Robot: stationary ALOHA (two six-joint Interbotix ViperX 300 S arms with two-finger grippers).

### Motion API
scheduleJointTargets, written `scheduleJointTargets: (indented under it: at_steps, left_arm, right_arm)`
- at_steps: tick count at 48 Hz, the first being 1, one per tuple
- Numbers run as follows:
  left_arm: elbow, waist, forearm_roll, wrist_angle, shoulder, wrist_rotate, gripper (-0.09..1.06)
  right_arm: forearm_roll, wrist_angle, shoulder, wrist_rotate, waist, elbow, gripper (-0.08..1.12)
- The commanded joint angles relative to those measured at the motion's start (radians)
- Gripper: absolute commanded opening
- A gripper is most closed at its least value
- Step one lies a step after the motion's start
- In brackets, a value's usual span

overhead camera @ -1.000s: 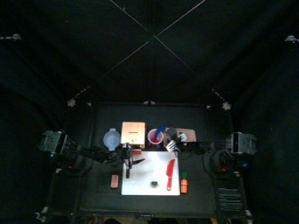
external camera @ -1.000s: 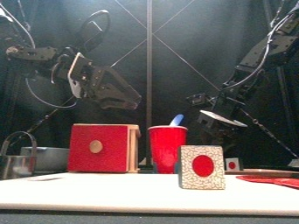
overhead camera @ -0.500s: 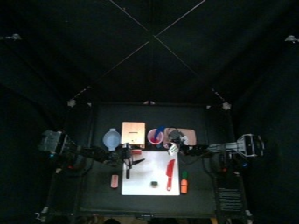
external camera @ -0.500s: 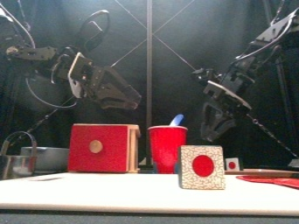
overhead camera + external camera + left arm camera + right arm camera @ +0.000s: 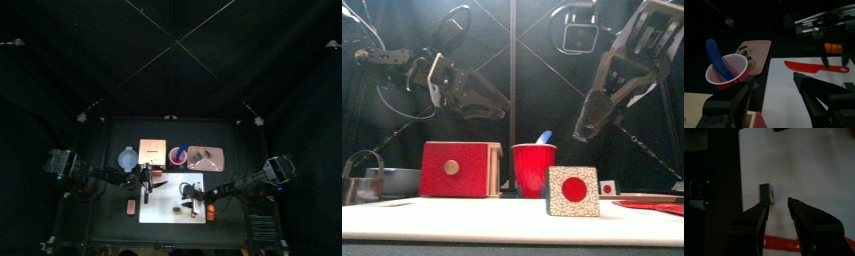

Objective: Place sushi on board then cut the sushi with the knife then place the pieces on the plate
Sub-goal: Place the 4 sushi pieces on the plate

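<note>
**Sushi piece** [image 5: 573,191]: one slice, standing upright on the white board [image 5: 167,190], toward its front edge.

**Right claw** [image 5: 777,201]: released and empty, poised above the slice, which sits off-centre nearer one jaw. Centre it first, come down straight, then clench gently on the flat faces; it looks apt to topple.

**Red knife** [image 5: 814,67]: lying flat on the board close by; keep clear of it.

**Pink plate** [image 5: 759,47]: behind the board, your likely destination.

**Left claw** [image 5: 775,80]: released and empty, hovering near the red cup [image 5: 533,170].
</note>
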Motion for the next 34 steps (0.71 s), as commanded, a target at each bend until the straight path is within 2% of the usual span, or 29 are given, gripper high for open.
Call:
scheduleJointTargets:
  at_steps: [1, 18, 34]
  left_arm:
    - [-0.025, -0.002, 0.002, -0.002, -0.003, 0.0, 0.96]
    - [-0.029, -0.002, 0.002, 0.017, -0.005, -0.002, 0.96]
    - [-0.028, -0.003, 0.002, 0.015, -0.003, -0.002, 0.96]
  right_arm:
    - [-0.041, -0.008, 0.057, -0.002, 0.015, -0.083, 0.75]
    - [-0.052, 0.009, 0.132, 0.002, 0.021, -0.135, 0.76]
    - [0.017, 0.009, 0.167, 0.0, 0.032, -0.137, 0.84]
